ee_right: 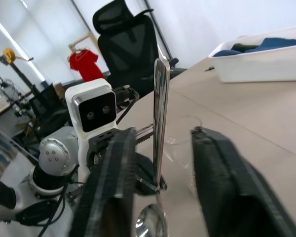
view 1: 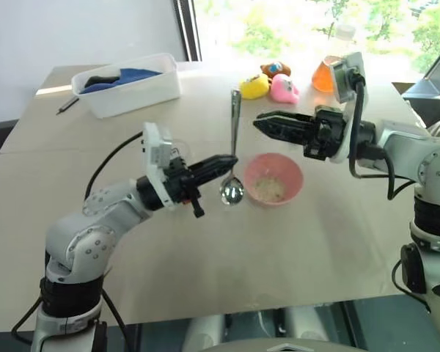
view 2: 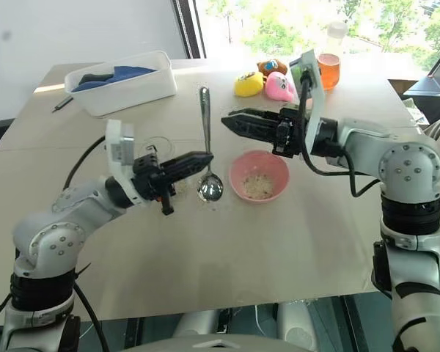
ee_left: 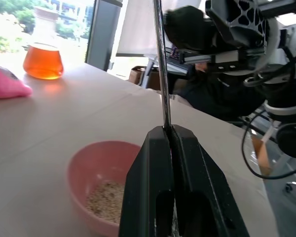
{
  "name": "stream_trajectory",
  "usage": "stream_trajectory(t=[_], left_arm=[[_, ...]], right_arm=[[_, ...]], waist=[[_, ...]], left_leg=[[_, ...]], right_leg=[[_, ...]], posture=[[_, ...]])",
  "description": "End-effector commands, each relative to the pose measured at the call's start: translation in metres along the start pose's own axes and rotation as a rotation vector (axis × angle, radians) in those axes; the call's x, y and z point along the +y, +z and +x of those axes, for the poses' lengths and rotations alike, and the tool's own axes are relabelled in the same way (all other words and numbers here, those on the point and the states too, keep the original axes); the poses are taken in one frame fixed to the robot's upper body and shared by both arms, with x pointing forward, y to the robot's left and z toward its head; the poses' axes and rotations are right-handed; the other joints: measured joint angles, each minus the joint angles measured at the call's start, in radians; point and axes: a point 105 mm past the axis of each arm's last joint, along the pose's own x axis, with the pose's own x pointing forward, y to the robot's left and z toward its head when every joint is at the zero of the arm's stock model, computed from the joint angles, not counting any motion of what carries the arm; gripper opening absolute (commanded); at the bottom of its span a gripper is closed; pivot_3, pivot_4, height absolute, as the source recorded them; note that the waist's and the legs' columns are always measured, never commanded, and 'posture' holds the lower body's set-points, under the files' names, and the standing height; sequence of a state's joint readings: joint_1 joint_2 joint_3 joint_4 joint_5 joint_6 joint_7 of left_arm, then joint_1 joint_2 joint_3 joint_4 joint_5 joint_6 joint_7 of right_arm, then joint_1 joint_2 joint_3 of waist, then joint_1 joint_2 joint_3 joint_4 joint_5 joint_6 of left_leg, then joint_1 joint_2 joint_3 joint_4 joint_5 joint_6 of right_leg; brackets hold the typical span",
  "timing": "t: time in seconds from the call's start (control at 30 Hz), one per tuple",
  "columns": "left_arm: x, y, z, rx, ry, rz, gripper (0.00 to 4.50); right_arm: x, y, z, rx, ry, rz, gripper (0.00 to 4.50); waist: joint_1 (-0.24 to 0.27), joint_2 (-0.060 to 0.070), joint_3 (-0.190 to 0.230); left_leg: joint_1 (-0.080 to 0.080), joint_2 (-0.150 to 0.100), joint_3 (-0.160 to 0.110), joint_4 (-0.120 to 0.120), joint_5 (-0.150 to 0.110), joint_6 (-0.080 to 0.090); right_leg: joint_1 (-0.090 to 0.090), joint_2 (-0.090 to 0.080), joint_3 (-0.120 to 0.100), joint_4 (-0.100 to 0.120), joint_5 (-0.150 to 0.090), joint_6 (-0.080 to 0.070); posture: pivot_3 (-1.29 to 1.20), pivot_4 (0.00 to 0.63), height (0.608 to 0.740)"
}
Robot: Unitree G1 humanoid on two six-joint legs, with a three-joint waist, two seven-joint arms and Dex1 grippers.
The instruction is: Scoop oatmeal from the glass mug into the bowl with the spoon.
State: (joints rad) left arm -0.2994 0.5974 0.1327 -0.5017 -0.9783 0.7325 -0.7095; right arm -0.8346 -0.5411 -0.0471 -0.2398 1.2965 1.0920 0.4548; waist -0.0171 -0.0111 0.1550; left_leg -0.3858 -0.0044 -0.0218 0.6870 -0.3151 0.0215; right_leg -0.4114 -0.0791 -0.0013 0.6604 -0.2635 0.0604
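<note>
My left gripper (view 1: 231, 160) is shut on the spoon (view 1: 235, 125) low on its handle. The spoon stands nearly upright, its head (view 1: 232, 192) well above the table beside the pink bowl (view 1: 292, 167). A thin layer of oatmeal (view 1: 270, 191) lies in the bowl. My right gripper (view 1: 262, 121) reaches in level from the right, above the bowl. In the right wrist view its fingers (ee_right: 113, 168) stand apart on either side of the upper handle (ee_right: 160, 98) without gripping it. The glass mug (view 2: 160, 144) shows faintly on the table behind my left gripper; I cannot tell what it holds.
A white tub (view 1: 128, 88) with a blue cloth stands at the back left, a dark pen (view 1: 67, 105) beside it. Yellow (view 1: 254, 86) and pink (view 1: 284, 89) toys and a flask of orange liquid (view 1: 324, 73) sit at the back. Bare tabletop (view 1: 227, 257) lies in front.
</note>
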Motion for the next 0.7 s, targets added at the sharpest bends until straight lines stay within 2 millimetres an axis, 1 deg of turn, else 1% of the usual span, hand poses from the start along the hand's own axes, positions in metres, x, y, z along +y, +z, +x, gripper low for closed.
stream_trajectory(t=[0.03,0.23,0.5,0.53,0.6,0.67,0.7], left_arm=[[-0.018,0.004,0.003,0.019,-0.107,0.017,0.0],[-0.021,-0.003,0.002,0.074,-0.161,0.011,0.0],[-0.02,-0.003,0.004,0.08,-0.181,0.013,0.0],[-0.021,-0.003,0.004,0.08,-0.183,0.011,0.0],[-0.022,-0.004,0.004,0.082,-0.186,0.007,0.0],[-0.022,-0.005,0.003,0.086,-0.187,0.005,0.0],[-0.021,-0.006,0.002,0.092,-0.185,0.004,0.0]], right_arm=[[0.013,0.009,0.004,0.001,0.072,-0.066,3.31],[0.018,0.007,0.01,0.041,0.129,-0.093,3.31],[0.032,-0.001,0.011,0.125,0.246,-0.105,3.31],[0.033,-0.002,0.011,0.132,0.255,-0.103,3.08],[0.033,-0.002,0.011,0.138,0.261,-0.1,2.37],[0.033,-0.002,0.01,0.142,0.261,-0.098,1.43],[0.032,-0.002,0.009,0.144,0.261,-0.096,1.07]], waist=[[0.0,0.0,0.0],[0.0,0.0,0.0],[0.0,0.0,0.0],[0.0,0.0,0.0],[0.0,0.0,0.0],[0.0,0.0,0.0],[0.0,0.0,0.0]], left_leg=[[0.0,0.0,0.0,0.0,0.0,0.0],[0.0,0.0,0.0,0.0,0.0,0.0],[0.0,0.0,0.0,0.0,0.0,0.0],[0.0,0.0,-0.001,0.0,0.0,0.0],[0.0,0.0,-0.001,0.0,0.0,0.0],[0.0,0.0,-0.001,0.0,0.0,0.0],[0.0,0.0,-0.001,0.0,0.0,0.0]], right_leg=[[0.0,0.0,0.0,0.0,0.0,0.0],[0.0,0.0,0.0,0.0,0.0,0.0],[0.0,0.0,0.0,0.0,0.0,0.0],[0.0,0.0,0.0,0.0,0.0,0.0],[0.0,0.0,0.0,0.0,0.0,0.0],[0.0,0.0,0.0,0.0,0.0,0.0],[0.0,0.0,0.0,0.0,0.0,0.0]], posture=[[0.0,0.15,0.74],[0.0,0.15,0.74],[0.0,0.15,0.74],[0.0,0.15,0.74],[0.0,0.15,0.74],[0.0,0.15,0.74],[0.0,0.15,0.74]])
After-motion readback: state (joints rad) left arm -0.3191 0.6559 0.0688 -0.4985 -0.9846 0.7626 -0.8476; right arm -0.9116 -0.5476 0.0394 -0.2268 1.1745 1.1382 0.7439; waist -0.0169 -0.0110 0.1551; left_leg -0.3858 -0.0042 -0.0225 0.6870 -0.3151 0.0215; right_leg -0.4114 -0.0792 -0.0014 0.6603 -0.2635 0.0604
